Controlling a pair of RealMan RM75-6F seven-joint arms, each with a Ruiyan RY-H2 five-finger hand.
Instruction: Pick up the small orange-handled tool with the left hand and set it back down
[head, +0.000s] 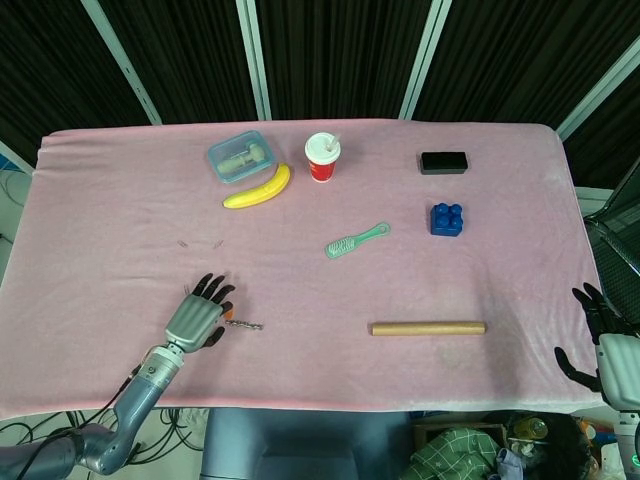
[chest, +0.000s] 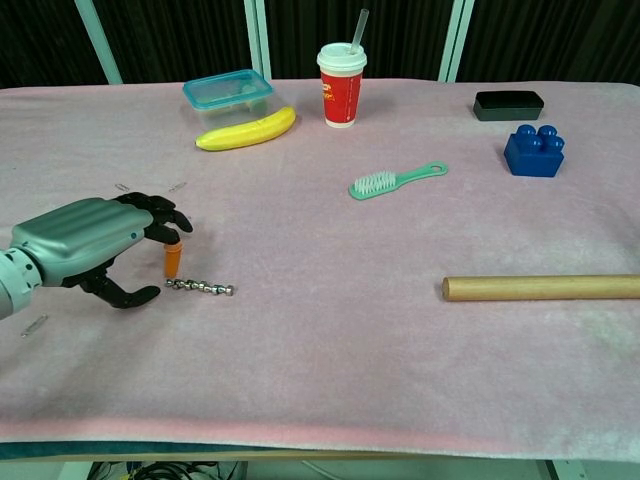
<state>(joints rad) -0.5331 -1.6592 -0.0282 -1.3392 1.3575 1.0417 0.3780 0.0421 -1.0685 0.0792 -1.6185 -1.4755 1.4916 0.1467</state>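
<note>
Hovering low over the pink tablecloth (chest: 330, 350) at about 8 o'clock on the table, the left hand (chest: 85, 245) has its fingers spread apart and curled loosely, holding nothing; its dark fingertips (chest: 165, 215) sit just beside the orange-handled tool (chest: 190, 275). That tool lies on the cloth, its metal bit pointing toward 3 o'clock.

Toward 11 o'clock a clear container (head: 240, 155) with a teal rim sits beside a banana (head: 258, 188), and at 12 o'clock stands a red cup (head: 322, 157) with a lid and straw. Near the centre lies a green brush (head: 355, 241). Toward 5 o'clock rests a wooden dowel (head: 427, 327). A blue block (head: 447, 219) sits at 2 o'clock, with a black box (head: 444, 161) beyond it.

The right hand (head: 600, 340) hangs off the table's 4 o'clock edge, fingers apart and empty.
</note>
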